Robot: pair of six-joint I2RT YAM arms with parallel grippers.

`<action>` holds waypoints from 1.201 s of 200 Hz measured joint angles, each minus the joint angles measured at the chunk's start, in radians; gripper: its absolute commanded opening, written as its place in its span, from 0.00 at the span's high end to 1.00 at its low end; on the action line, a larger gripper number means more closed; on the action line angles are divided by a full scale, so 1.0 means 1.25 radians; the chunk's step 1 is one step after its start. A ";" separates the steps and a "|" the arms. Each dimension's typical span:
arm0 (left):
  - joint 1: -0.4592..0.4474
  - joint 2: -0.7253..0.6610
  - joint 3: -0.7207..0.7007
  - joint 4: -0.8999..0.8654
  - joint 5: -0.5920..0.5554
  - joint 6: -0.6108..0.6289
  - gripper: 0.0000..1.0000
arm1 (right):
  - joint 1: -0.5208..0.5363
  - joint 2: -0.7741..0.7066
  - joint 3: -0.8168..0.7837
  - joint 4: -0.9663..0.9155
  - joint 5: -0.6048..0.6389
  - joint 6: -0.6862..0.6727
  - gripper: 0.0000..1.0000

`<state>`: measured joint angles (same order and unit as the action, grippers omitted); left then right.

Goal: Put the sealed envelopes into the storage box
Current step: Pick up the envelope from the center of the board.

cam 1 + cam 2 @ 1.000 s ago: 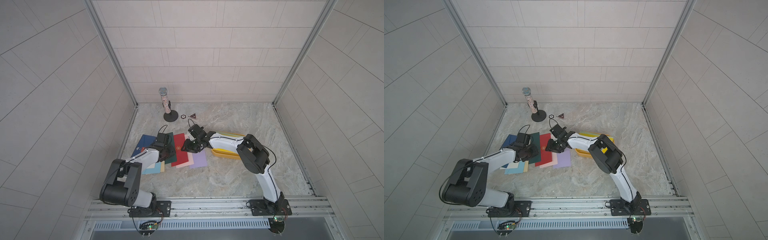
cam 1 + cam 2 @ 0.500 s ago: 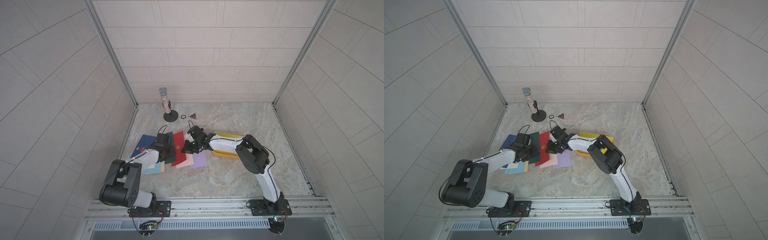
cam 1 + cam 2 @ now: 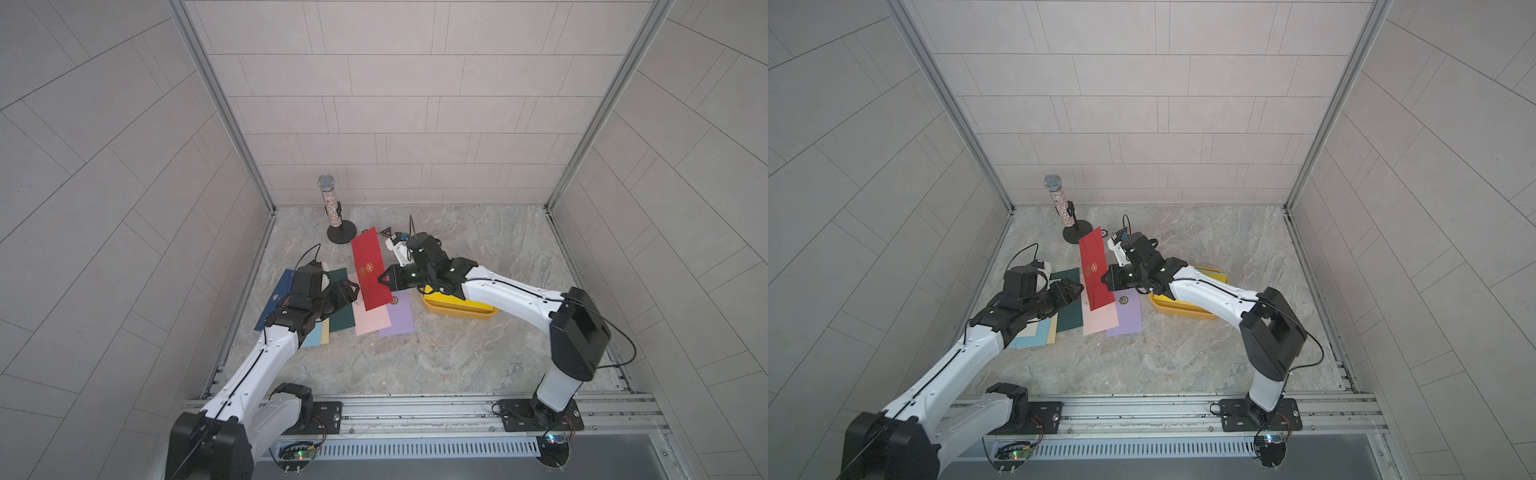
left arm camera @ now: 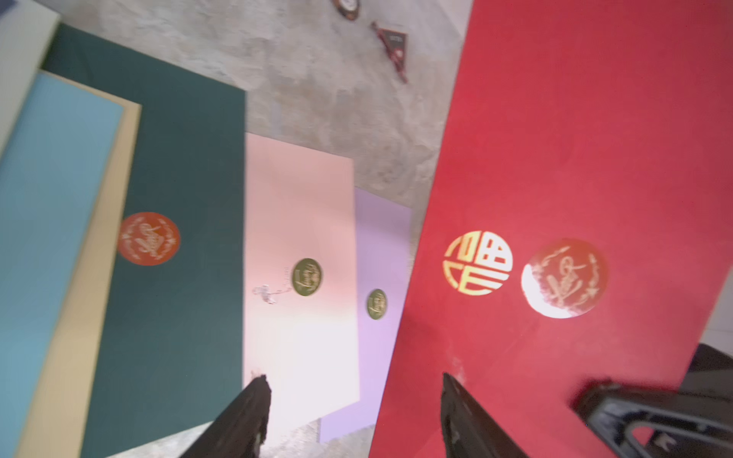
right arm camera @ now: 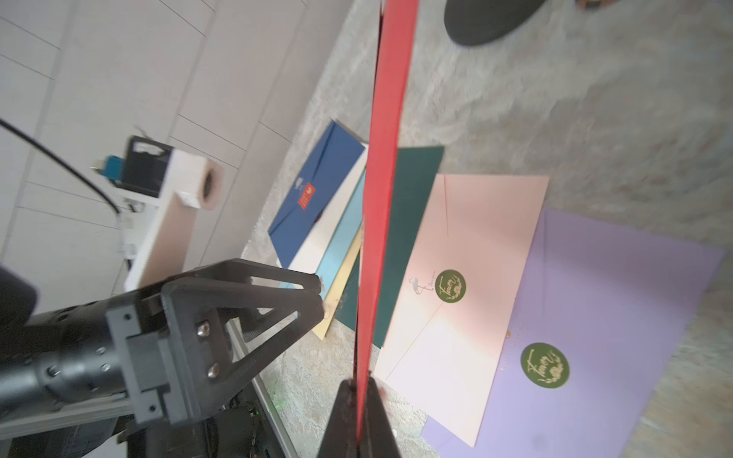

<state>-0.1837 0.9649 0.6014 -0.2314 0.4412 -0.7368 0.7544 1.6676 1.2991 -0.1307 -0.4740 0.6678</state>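
My right gripper is shut on the long edge of a red envelope, holding it tilted up above the pile. My left gripper stands open just left of it, gripping nothing. Below lie the other sealed envelopes: navy, dark green, pink, lilac, light blue and cream. The mustard-yellow storage box sits right of the pile, partly under my right arm.
A glittery microphone on a black round stand is at the back, behind the red envelope. A small triangular badge lies next to it. Tiled walls close in left, right and back; a metal rail runs along the front.
The red envelope has come up off the pile, now tilted in the air in the right gripper. The left gripper's jaws have spread apart.
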 measured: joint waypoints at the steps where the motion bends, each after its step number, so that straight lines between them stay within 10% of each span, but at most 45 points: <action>1: 0.000 -0.002 0.000 0.001 0.002 0.000 0.28 | -0.002 -0.007 -0.005 0.002 -0.002 -0.002 1.00; 90: -0.002 -0.070 -0.053 0.322 0.272 -0.160 0.37 | -0.039 -0.199 -0.287 0.271 -0.242 0.101 1.00; 162: -0.020 -0.083 -0.058 0.377 0.308 -0.199 0.70 | -0.057 -0.175 -0.288 0.398 -0.305 0.191 1.00; 240: -0.024 -0.099 -0.058 0.378 0.305 -0.207 0.73 | -0.078 -0.164 -0.288 0.388 -0.334 0.191 1.00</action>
<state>-0.2138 0.8410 0.5285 0.2413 0.8230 -0.9951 0.6567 1.4624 0.9394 0.3546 -0.8913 0.9066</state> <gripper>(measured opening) 0.273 0.061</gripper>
